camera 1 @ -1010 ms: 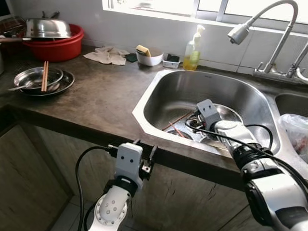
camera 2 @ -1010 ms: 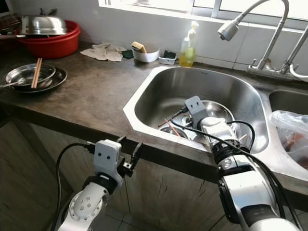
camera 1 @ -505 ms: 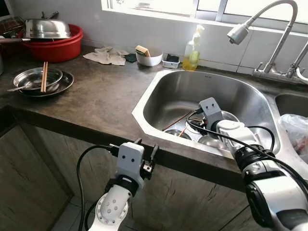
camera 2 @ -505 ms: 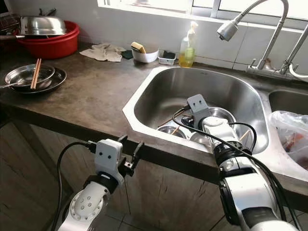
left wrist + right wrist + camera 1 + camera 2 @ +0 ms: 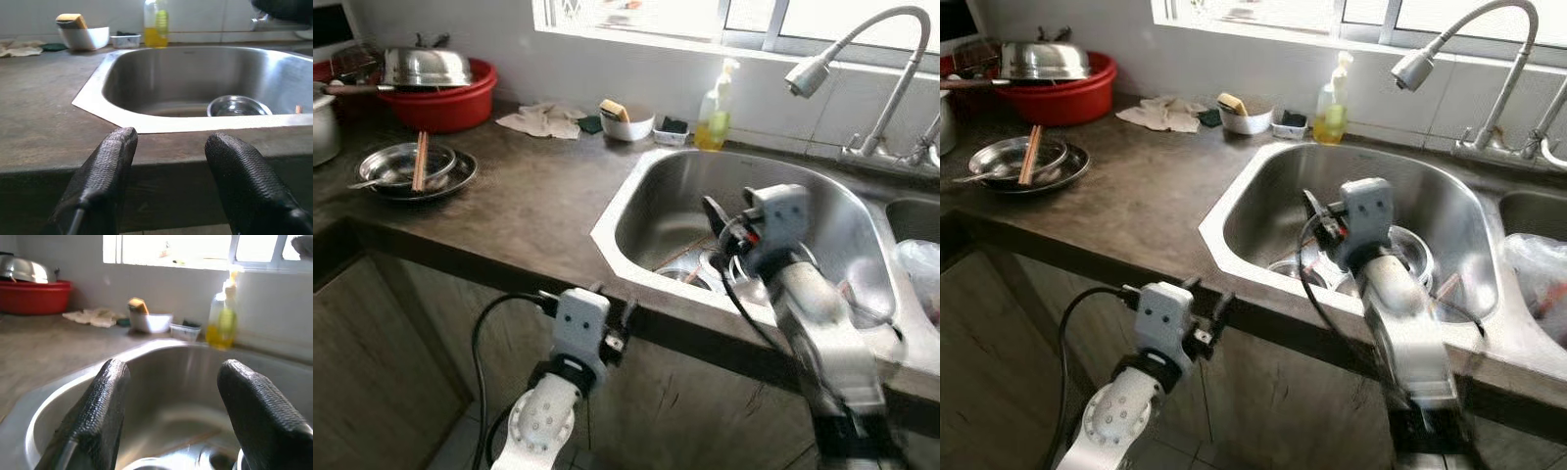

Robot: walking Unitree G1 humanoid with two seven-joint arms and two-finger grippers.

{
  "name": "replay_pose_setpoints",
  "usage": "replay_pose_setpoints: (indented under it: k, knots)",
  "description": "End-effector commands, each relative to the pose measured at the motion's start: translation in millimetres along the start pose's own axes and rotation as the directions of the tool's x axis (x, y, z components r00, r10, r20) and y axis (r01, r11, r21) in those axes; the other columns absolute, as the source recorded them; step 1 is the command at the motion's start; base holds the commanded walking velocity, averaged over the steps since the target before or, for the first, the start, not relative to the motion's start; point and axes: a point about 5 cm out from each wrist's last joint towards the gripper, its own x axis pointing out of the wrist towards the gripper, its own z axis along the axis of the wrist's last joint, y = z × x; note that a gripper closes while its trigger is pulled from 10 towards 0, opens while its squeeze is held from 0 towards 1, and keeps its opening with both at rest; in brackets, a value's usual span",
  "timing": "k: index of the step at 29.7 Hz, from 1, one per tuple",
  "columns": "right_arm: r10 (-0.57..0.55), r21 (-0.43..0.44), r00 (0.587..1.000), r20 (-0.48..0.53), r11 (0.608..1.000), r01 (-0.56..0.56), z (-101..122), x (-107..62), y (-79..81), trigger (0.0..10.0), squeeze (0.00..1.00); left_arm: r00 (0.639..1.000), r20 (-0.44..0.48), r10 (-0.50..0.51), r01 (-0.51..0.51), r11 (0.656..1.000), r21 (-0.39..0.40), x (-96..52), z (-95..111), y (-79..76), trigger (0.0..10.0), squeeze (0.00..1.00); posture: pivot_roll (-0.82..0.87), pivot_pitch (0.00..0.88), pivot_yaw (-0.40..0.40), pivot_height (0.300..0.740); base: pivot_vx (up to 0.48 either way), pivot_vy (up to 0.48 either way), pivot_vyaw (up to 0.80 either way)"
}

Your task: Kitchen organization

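The steel sink is set into the dark countertop. Steel bowls and a pair of chopsticks lie in its bottom, partly hidden behind my right arm. My right gripper hangs over the basin above them; it is open with nothing between its fingers. My left gripper is open too and sits just below the counter's front edge, facing the sink. A stack of steel dishes with chopsticks across them rests on the counter's left end.
A red basin under a steel lid, a cloth, a white bowl with a sponge and a soap bottle line the back wall. A faucet arches over the sink. A plastic bag lies at the right.
My right gripper has lifted up out of the sink, away from the bowls, holding nothing. The whole picture has shifted a little. The left arm has stayed where it was.
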Motion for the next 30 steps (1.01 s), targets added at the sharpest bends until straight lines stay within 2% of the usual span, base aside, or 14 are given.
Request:
replay_pose_setpoints:
  k: [1, 2, 3, 9, 14, 30]
  knots:
    - [-0.005, 0.003, 0.999, 0.037, 1.0, 0.005, 9.0, -9.2, 5.4, 10.0, 0.0, 0.999, -0.003, -0.033, 0.033, 0.999, -0.001, -1.3, -0.9, -3.5, 10.0, 0.0, -0.01, 0.0, -0.051, 0.74, 0.0, 0.0, 0.0]
    - [-0.008, 0.017, 1.0, 0.012, 1.0, 0.007, 3.5, -20.4, 10.8, 10.0, 0.0, 0.999, -0.005, -0.032, 0.032, 0.999, 0.0, -2.8, -1.7, -2.8, 10.0, 0.0, -0.01, 0.0, -0.049, 0.74, 0.0, 0.0, 0.0]
    - [-0.007, 0.021, 1.0, 0.006, 1.0, 0.007, 1.9, -24.3, 12.7, 10.0, 0.0, 0.999, -0.005, -0.032, 0.032, 1.0, -0.001, -3.5, -1.9, -2.6, 10.0, 0.0, -0.01, 0.0, -0.049, 0.74, 0.0, 0.0, 0.0]
    - [-0.041, 0.048, 0.998, -0.038, 0.998, 0.043, -2.6, -37.2, 18.6, 10.0, 0.0, 1.0, -0.009, -0.029, 0.029, 1.0, 0.0, -3.8, -3.2, -0.2, 10.0, 0.0, -0.02, 0.0, -0.044, 0.74, 0.0, 0.0, 0.0]
    - [-0.052, 0.053, 0.998, -0.038, 0.997, 0.054, -1.5, -36.5, 22.0, 10.0, 0.0, 1.0, -0.009, -0.028, 0.028, 1.0, 0.002, -2.9, -3.7, -1.4, 10.0, 0.0, -0.02, 0.0, -0.041, 0.74, 0.0, 0.0, 0.0]
    - [-0.065, 0.054, 0.997, -0.048, 0.996, 0.067, -0.2, -30.6, 26.0, 10.0, 0.0, 1.0, -0.009, -0.016, 0.016, 1.0, 0.003, -3.2, -2.8, -1.6, 10.0, 0.0, -0.01, 0.0, -0.046, 0.74, -0.259, 0.0, 0.0]
